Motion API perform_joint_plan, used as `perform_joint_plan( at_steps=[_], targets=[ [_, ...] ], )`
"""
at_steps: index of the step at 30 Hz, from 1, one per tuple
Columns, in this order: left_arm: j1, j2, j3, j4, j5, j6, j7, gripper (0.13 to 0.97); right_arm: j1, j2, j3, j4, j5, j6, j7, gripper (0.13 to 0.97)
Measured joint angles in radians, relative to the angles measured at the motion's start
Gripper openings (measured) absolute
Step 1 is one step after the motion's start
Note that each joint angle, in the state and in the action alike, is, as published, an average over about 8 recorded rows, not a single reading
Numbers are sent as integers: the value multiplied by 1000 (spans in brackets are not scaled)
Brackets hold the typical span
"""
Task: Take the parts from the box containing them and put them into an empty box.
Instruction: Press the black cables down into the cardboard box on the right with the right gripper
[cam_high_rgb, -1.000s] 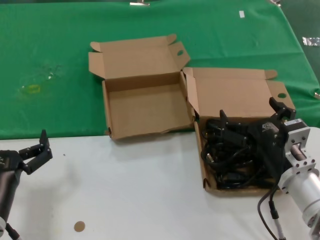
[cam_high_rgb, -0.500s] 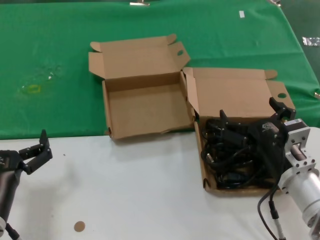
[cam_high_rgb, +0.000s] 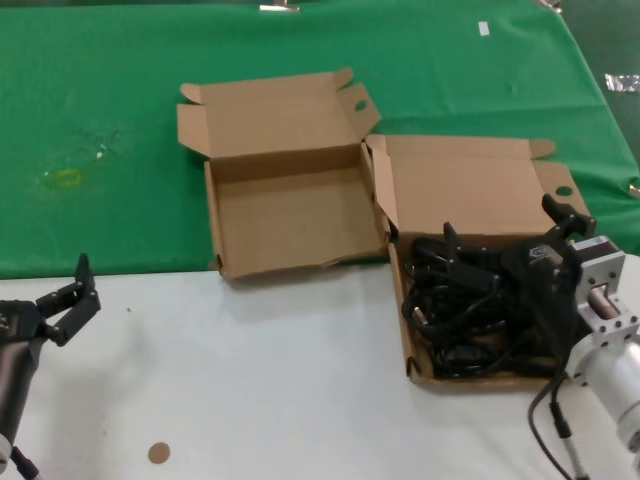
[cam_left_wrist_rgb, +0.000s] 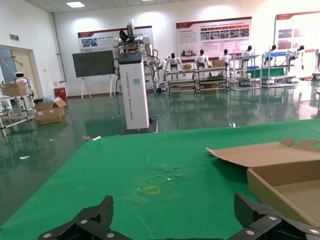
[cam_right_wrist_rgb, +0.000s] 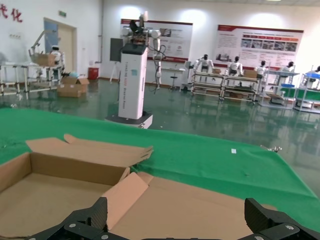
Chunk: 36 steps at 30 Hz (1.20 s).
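The box containing the parts (cam_high_rgb: 462, 188) stands open at the right, and its lid has a round hole. Black looped power cords (cam_high_rgb: 452, 318) fill it. My right gripper (cam_high_rgb: 507, 232) hangs open just above the cords, holding nothing. In the right wrist view the gripper (cam_right_wrist_rgb: 179, 216) faces that box's raised lid (cam_right_wrist_rgb: 200, 207). The empty box (cam_high_rgb: 290, 225), with its wavy front rim, sits to the left of it; it also shows in the right wrist view (cam_right_wrist_rgb: 45, 192). My left gripper (cam_high_rgb: 68, 300) is open and empty over the white table at the far left.
A green cloth (cam_high_rgb: 120, 110) covers the far half of the table, with a yellowish mark (cam_high_rgb: 65, 178) on it. The near half is white tabletop (cam_high_rgb: 260, 380) with a small brown disc (cam_high_rgb: 158, 453). In the left wrist view the open gripper (cam_left_wrist_rgb: 172, 216) faces the green cloth.
My right gripper has shifted slightly to the right above the cords. My left gripper has stayed in place. The boxes and cords have not moved.
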Motion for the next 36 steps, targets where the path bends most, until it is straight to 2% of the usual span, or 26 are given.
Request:
perform_joint_plan(
  at_steps=[5,10,14,17,22,23,28,31,36],
  targets=[
    [0,0,0,0,0,0,0,832,17,130,-70,12,67,30,4,966],
    [0,0,0,0,0,0,0,743,56,328,-168,27,166,33,8,966],
    [0,0,0,0,0,0,0,743,111,504,-266,39,219,6,39,966],
    [0,0,0,0,0,0,0,663,167,621,-343,48,212,-30,93,966],
    [0,0,0,0,0,0,0,529,270,753,-424,64,96,-157,223,966],
    [0,0,0,0,0,0,0,529,293,771,-433,66,66,-194,249,966],
    [0,0,0,0,0,0,0,406,409,812,-463,67,-64,-405,319,966],
    [0,0,0,0,0,0,0,332,477,802,-477,47,-126,-539,316,966],
    [0,0,0,0,0,0,0,269,569,742,-491,-17,-219,-738,264,966]
  ],
)
